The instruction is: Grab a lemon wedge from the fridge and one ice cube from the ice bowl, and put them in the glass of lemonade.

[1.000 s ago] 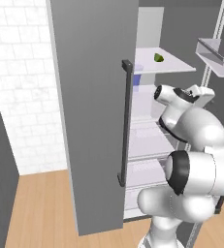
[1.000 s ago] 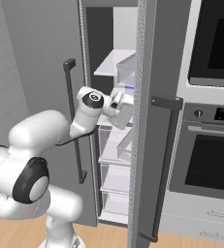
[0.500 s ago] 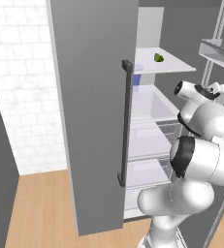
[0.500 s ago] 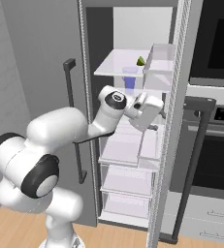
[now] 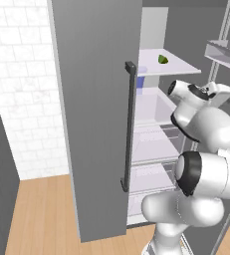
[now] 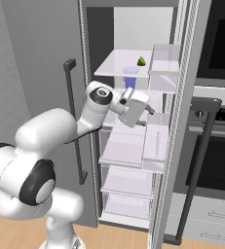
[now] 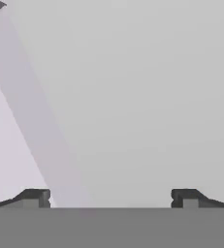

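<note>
The grey fridge (image 5: 94, 104) stands with only the right door swung open. On its top white shelf (image 6: 119, 65) lies the small yellow-green lemon wedge (image 6: 141, 61) (image 5: 163, 59). My gripper (image 6: 148, 118) hovers at mid height inside the opening, below and slightly right of the wedge, close to the inner side of the right door (image 6: 182, 126). In the hand view the gripper (image 7: 109, 198) is open, its fingertips (image 7: 33, 197) far apart with nothing between them, facing a plain grey surface. The ice bowl and the glass of lemonade are out of view.
A blue cup (image 6: 130, 78) stands under the top shelf. Clear door bins (image 6: 165, 61) hang on the right door, whose dark bar handle (image 6: 200, 146) sticks out. The black oven (image 6: 221, 53) sits to the right. The left door's handle (image 5: 129, 124) faces me.
The right fridge door has swung wider open, uncovering the lemon wedge in the right base view. My hand swept right with the door, then eased back slightly to the left.
</note>
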